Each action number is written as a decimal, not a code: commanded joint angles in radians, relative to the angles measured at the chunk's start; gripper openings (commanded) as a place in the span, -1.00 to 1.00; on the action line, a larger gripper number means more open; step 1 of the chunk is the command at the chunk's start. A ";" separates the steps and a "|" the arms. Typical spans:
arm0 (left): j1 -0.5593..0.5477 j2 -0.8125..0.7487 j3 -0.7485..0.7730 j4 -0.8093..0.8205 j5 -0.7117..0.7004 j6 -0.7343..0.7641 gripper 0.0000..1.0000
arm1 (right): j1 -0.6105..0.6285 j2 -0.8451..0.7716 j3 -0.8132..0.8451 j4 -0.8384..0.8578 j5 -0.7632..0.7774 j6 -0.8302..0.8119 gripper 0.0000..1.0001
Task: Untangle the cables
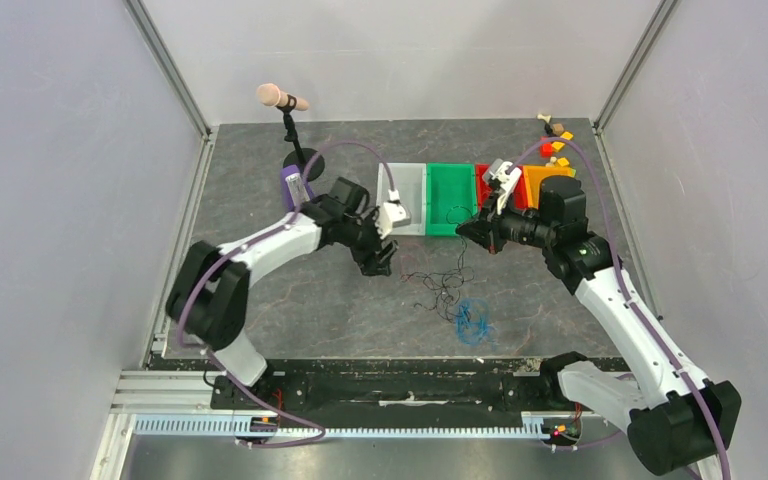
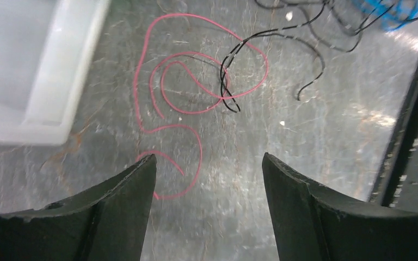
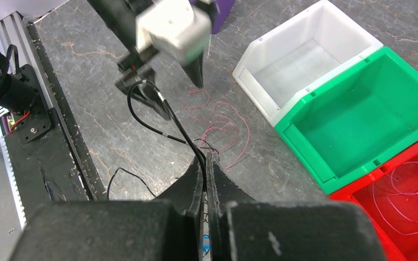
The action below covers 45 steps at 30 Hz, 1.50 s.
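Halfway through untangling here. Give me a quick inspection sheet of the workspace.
Surface: grey mottled table, no spills seen.
Job's things: red wire coiled flat; black wire held off the table; blue wire clumped near the front.
Clutter: white bin, green bin, red bin holding thin wires, orange bin; small toys in the back right corner.
End effectors: left end effector open over the red wire; right end effector shut on the black wire.
Cables: purple hoses along both arms, no snag seen.
Surroundings: microphone on a stand, back left; plain walls.
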 commanded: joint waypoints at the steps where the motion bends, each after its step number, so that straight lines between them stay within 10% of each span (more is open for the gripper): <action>1: -0.050 0.123 0.101 0.028 -0.078 0.170 0.57 | -0.015 -0.023 0.011 0.010 0.006 0.009 -1.00; 8: -0.091 0.283 0.177 0.026 -0.178 0.278 0.51 | -0.035 -0.009 0.061 0.002 0.013 0.022 -1.00; 17: -0.099 0.246 0.088 -0.111 -0.320 0.430 -0.96 | -0.097 0.008 0.206 0.002 0.026 0.029 -1.00; 28: 0.089 -0.071 -0.233 -0.167 -0.347 0.543 -0.96 | -0.399 0.134 0.678 0.089 0.104 0.089 -1.00; 45: 0.233 -0.246 -0.417 -0.185 -0.322 0.650 -0.95 | -0.479 0.254 0.788 0.209 0.092 0.164 -1.00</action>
